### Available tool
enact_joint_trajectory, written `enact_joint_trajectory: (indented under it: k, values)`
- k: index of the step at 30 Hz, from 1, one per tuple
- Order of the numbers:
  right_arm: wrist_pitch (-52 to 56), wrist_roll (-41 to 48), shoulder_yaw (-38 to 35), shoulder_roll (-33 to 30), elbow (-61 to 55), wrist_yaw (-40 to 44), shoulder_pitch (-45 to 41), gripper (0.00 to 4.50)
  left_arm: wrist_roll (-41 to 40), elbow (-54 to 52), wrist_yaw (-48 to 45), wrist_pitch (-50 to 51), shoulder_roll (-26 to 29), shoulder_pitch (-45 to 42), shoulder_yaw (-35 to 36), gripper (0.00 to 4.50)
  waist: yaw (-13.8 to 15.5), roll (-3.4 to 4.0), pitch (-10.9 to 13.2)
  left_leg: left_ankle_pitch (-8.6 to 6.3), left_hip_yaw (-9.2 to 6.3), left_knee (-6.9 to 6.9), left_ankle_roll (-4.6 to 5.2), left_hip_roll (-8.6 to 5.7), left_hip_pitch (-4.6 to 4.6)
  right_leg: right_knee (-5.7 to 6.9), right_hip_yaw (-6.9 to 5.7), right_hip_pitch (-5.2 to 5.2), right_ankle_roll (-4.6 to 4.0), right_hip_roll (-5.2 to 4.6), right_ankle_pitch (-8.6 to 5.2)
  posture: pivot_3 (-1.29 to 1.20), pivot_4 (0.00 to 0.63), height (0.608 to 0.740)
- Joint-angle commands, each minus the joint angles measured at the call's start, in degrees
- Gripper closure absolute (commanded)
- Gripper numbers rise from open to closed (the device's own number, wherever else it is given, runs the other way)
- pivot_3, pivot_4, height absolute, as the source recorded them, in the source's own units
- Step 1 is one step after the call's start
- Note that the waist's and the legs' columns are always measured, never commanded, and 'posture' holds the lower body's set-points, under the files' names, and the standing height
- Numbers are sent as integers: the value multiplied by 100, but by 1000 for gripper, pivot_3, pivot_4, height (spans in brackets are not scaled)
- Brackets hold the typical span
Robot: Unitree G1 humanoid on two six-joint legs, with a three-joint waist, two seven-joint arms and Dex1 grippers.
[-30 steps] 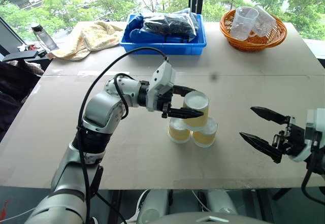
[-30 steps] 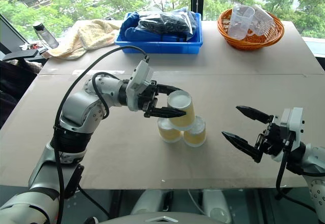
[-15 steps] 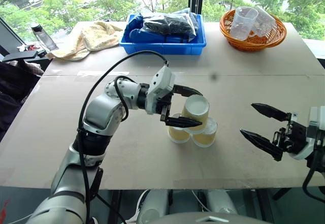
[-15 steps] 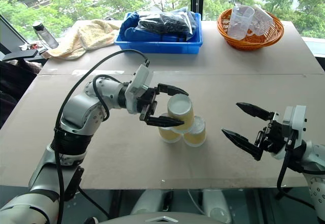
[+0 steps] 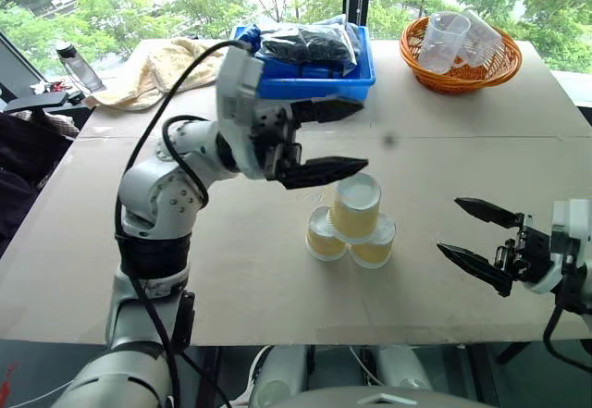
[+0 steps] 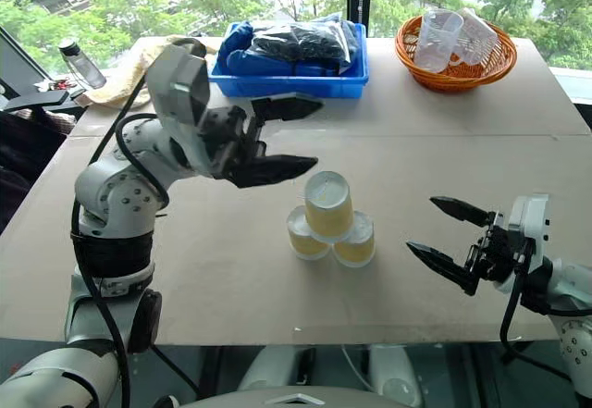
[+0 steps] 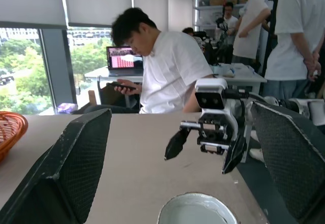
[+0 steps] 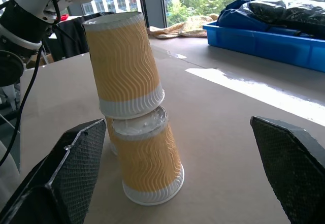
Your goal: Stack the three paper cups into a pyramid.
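Cups (image 5: 353, 223) form a pyramid mid-counter (image 5: 231, 269); two inverted at the bottom, side by side, third on top, mouth down, tilted a bit; my left gripper (image 5: 319, 136) hangs above and just left of the top cup, released, jaws wide, touching nothing; my right gripper (image 5: 481, 238) is near counter level, right of the stack, well apart from it, also released, empty; blue bin (image 5: 305, 80) and basket (image 5: 460, 73) with clear cups sit at the far edge; towel (image 5: 157, 70) far left.
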Motion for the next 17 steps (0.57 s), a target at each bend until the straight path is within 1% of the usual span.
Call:
enact_joint_trajectory:
  k: [1,3,7,9,10,12,15,17]
  values:
    - [-401,-255,-33,129,253,64,-25,0,398,-209,128,-93,543,766,171,17,-37,4,-2,0,1,-5,0,0,6,0,9,0,0,2,0,0,150,740]
    - [-648,-482,28,243,536,71,-61,0,648,-209,174,-184,830,1446,232,17,-21,5,0,0,0,-10,0,0,11,1,14,-1,0,4,0,0,150,740]
    - [-1188,-1072,205,398,1063,-2,-199,0,1658,-170,500,-829,1170,2734,127,17,-3,8,2,0,3,-16,0,0,16,-2,24,-1,0,3,0,0,150,740]
    - [-1323,-1218,303,465,1382,-10,-348,0,2041,-74,873,-1286,954,3234,195,17,45,6,3,0,0,-15,0,0,10,-1,18,-5,0,0,0,0,150,740]
    - [-1321,-1194,353,508,1546,30,-451,0,2389,-28,1142,-1587,831,3476,103,17,61,9,1,0,-3,-14,0,-1,9,-3,14,-3,0,-3,0,0,150,740]
    - [-1478,-1331,457,561,1915,95,-655,0,2735,18,1387,-1985,586,3809,-64,17,72,9,1,0,-2,-13,0,-3,13,-3,16,-1,0,-8,0,0,150,740]
    - [-1662,-1464,550,575,2318,178,-892,0,2928,44,1540,-2228,378,4072,-161,17,87,9,1,0,-2,-13,0,-4,10,-4,14,-1,0,-8,0,0,150,740]
    - [-1718,-1517,586,569,2527,198,-1055,0,3051,75,1551,-2431,359,4219,-191,17,85,9,1,-1,-3,-14,0,-4,11,-1,13,-3,-1,-8,0,0,150,740]
